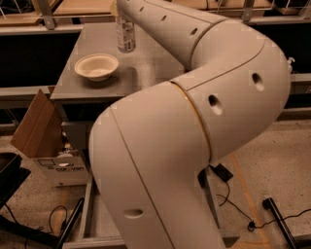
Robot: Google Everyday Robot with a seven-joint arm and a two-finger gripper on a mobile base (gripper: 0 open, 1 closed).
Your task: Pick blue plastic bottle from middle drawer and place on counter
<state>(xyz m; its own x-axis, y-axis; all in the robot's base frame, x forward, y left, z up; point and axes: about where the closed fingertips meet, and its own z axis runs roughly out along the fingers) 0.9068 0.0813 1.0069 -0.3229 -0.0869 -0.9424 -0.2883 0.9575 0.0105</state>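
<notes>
1. Evidently the pick is done: the blue plastic bottle [126, 34] is out of the middle drawer [97, 241] and stands upright at the far left part of the desk [148, 61].
2. The gripper [116, 9] is at the top edge of the view, at the end of the arm, directly above the bottle. The bottle's cap end is hidden there, so I cannot tell whether the gripper holds the bottle or has let go.
3. Below the gripper, the bottle's base is level with the desk top, but I cannot tell whether it touches or hangs just clear of it.
4. A white bowl [97, 66] sits on the desk near the bottle, nearer the camera and to the left, and apart from it.
5. The drawer is pulled open well below the gripper, and the little of its floor that the arm leaves in view is bare.
6. Judging from this, what may be left is seating the bottle, releasing it and lifting clear without tipping it toward the bowl.
</notes>
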